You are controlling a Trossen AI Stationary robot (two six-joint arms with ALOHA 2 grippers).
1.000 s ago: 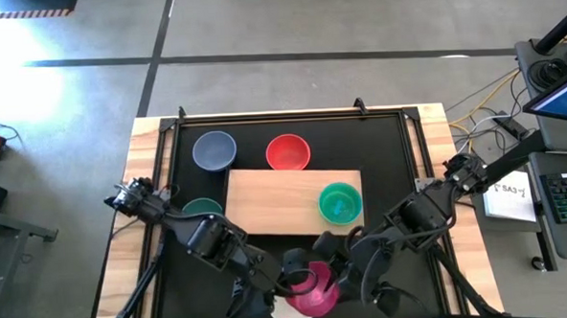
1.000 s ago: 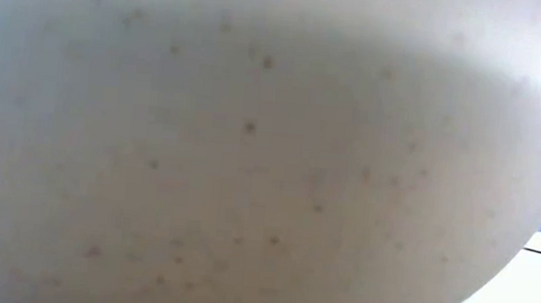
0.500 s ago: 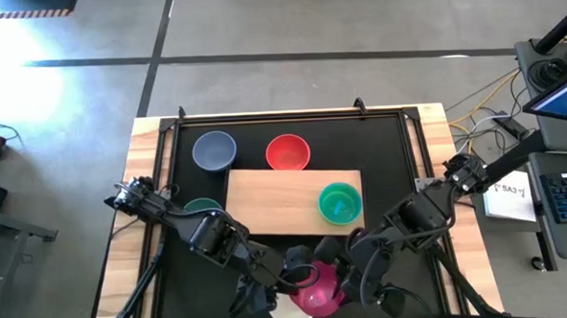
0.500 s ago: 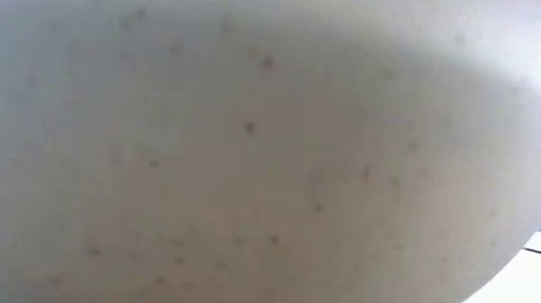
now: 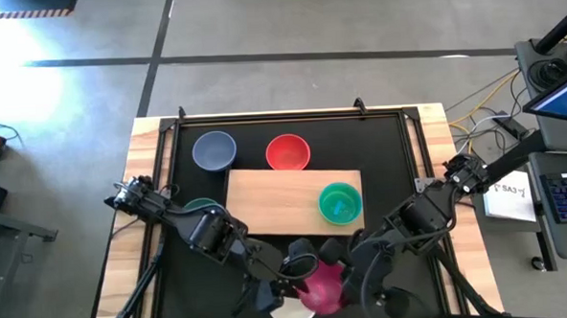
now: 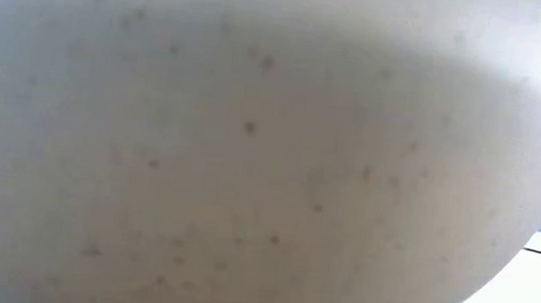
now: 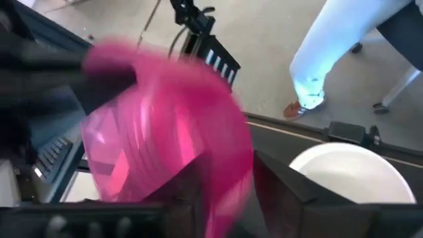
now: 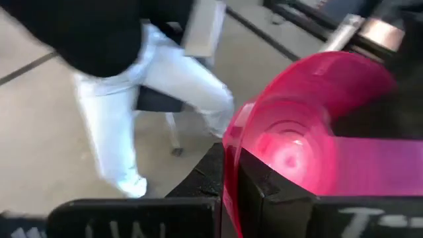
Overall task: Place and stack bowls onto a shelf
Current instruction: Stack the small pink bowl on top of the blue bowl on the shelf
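Observation:
A magenta bowl [image 5: 320, 286] hangs tipped on its side above the table's near edge, between my two grippers. My right gripper [image 5: 347, 272] is shut on its rim. My left gripper [image 5: 291, 277] stands open with the opposite rim between its fingers. A cream-white bowl [image 5: 292, 316] sits under them on the black tabletop and fills the low view [image 6: 251, 150]. A green bowl [image 5: 340, 203] stands on the light-wood shelf [image 5: 276, 202]. Blue-grey [image 5: 213, 150] and red [image 5: 287, 151] bowls stand beyond the shelf. A teal-green bowl [image 5: 200, 207] shows partly under my left arm. My left gripper has the magenta bowl's rim [image 7: 232, 173] between its parted fingers, one inside the bowl and one outside; whether they still touch it I cannot tell. My right gripper pinches the bowl's rim [image 8: 230, 153] with one finger inside and one outside, coming from the table's right. The bowl is clear of the table, tipped on its side.
The shelf's left and middle parts are bare wood. A person's legs in light trousers [image 8: 165, 86] stand beyond the table. A desk with a keyboard and cables [image 5: 563, 190] lies off the table's right side.
The magenta bowl has tipped further onto its side and shifted slightly toward the table's right, between the two grippers. Both arms have stayed close together near the table's near edge.

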